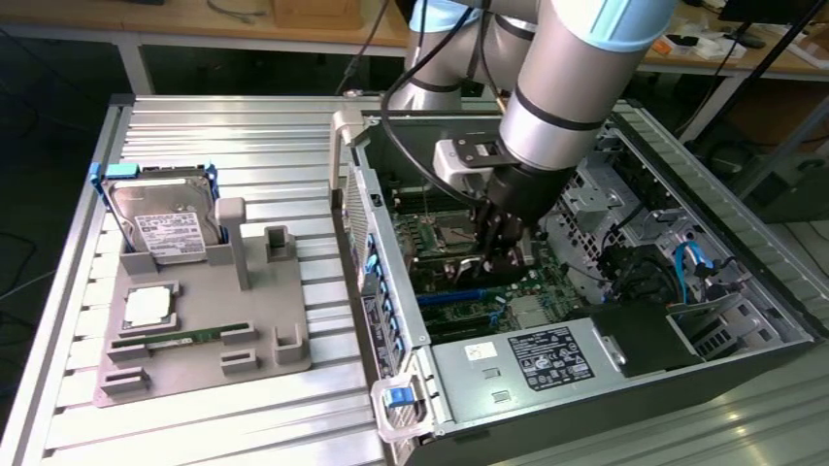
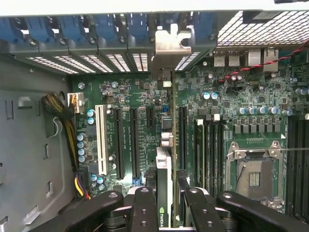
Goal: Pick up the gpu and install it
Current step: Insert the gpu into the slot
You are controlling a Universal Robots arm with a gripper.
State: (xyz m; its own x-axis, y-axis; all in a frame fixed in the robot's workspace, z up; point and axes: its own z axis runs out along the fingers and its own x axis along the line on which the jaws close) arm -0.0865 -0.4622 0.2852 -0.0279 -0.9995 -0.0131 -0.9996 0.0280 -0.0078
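My gripper [image 2: 165, 195] is shut on the gpu [image 2: 164, 166], a thin dark card seen edge-on between the two black fingers [image 2: 145, 205]. The card's silvery metal bracket [image 2: 169, 41] reaches the case's rear slot openings. The card hangs upright over the green motherboard [image 2: 145, 96], in line with the long black expansion slots [image 2: 182, 137]; I cannot tell whether its edge touches a slot. In the exterior view the gripper [image 1: 499, 252] is lowered deep inside the open computer case [image 1: 388, 320], above the motherboard.
On the exterior view's left, a grey fixture [image 1: 208, 330] holds a silver hard drive in a blue frame [image 1: 162, 218], a CPU chip [image 1: 149, 306] and a green memory stick [image 1: 182, 337]. Inside the case are the CPU socket [image 2: 253, 176], a cable bundle [image 2: 63, 108] and drive bays [image 1: 622, 194].
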